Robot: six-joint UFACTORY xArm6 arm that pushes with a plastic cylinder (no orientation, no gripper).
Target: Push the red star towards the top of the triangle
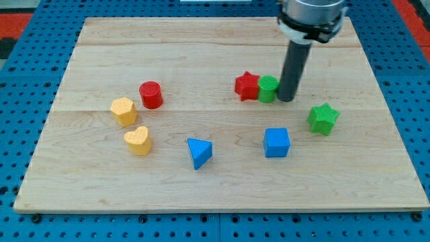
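On my bench (222,195), left to right: the blue triangle (199,152) sits at 7 o'clock from the red star (246,85). The star touches a green cylinder (268,88); my tip (287,99) presses that cylinder's 3 o'clock side. This tool is a bare rod, holding nothing.

Red star (246,86): upper centre of frame, flat on the wooden board, right side touching a green block. Blue triangle (199,152): lower centre of frame, well apart from the star, down and to the view's left.
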